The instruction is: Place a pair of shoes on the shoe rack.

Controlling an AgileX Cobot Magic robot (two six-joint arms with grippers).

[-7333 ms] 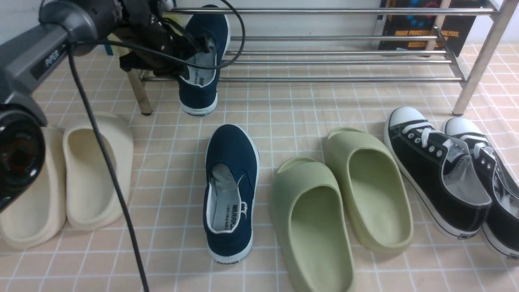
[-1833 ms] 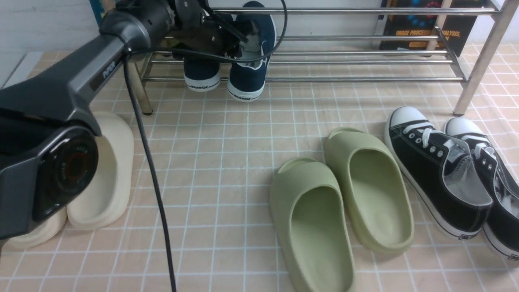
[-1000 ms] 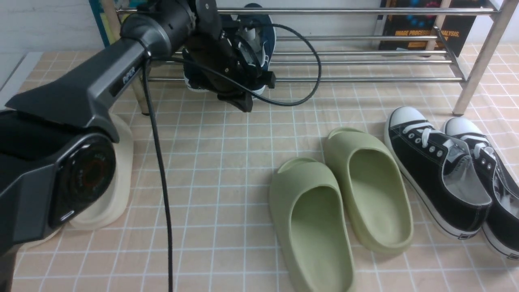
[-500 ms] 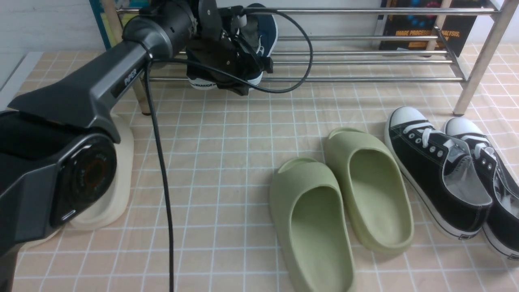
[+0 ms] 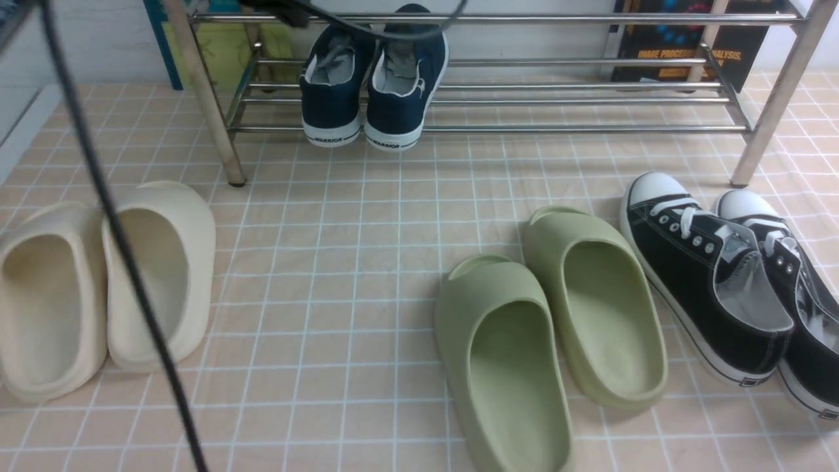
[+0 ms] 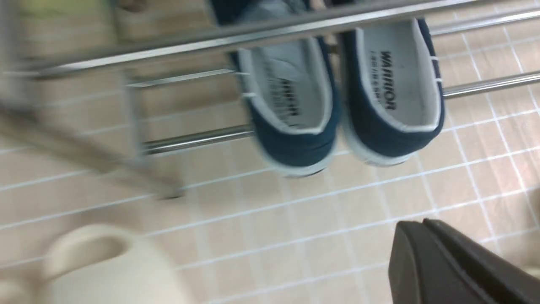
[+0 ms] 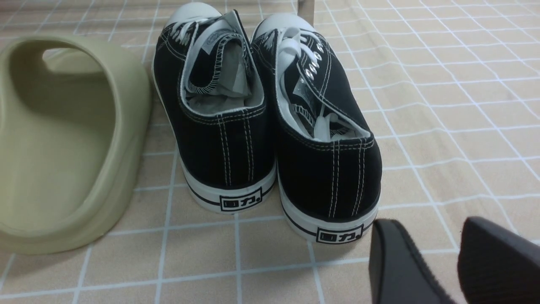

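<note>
The left gripper point(image 6: 460, 264) shows only as a dark wedge at the edge of its own wrist camera, holding nothing; whether its jaws stand parted or together I cannot tell, since just one dark mass is visible. In the front view only a black cable point(image 5: 118, 229) and a scrap of dark hardware above the rack's top tube can be seen. The right gripper point(image 7: 443, 261) hangs low with its two pads parted by a narrow gap, empty, just behind the heels of the black lace-up sneakers point(image 7: 270, 126).

Taking the shoe rack point(image 5: 557, 98) as the landmark: the pair of shoes point(image 5: 373, 85) sits on its lower tubes toward its left end, side by side and touching, toes pointing in toward the wall, heels hanging out over the front tube. The cream slippers point(image 5: 98, 282) lie on the tiles in front of the rack's left leg, the green slippers point(image 5: 550, 328) in front of its middle, and the black sneakers in front of its right leg.

The placing looks done, so what remains is a clean retreat. The left arm should lift clear of the top tube, then draw back, keeping the cable from snagging a tube or dragging across the overhanging heels, which a small tug could tip off the front
</note>
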